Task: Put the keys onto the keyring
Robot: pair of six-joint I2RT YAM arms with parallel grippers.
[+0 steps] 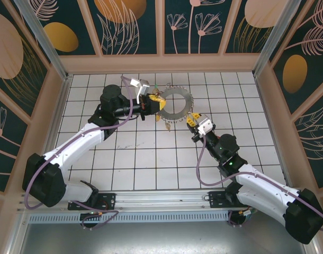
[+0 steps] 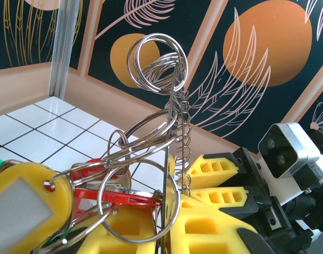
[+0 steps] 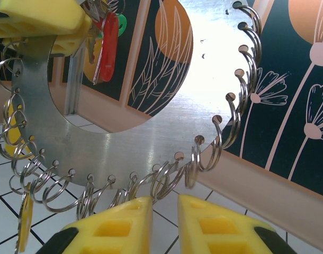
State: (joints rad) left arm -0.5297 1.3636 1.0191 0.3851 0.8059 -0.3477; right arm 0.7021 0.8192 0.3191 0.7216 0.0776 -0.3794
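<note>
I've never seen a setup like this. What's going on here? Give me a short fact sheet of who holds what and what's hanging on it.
Held item: keyring, a flat metal hoop raised above the tiled floor
Rim: lined with small split rings
Left gripper: shut on the hoop's edge
Right gripper: fingers narrowly apart just below the rim; grip unclear
Keys: red and green heads clustered beside the left gripper
Also hanging: yellow tag
</note>
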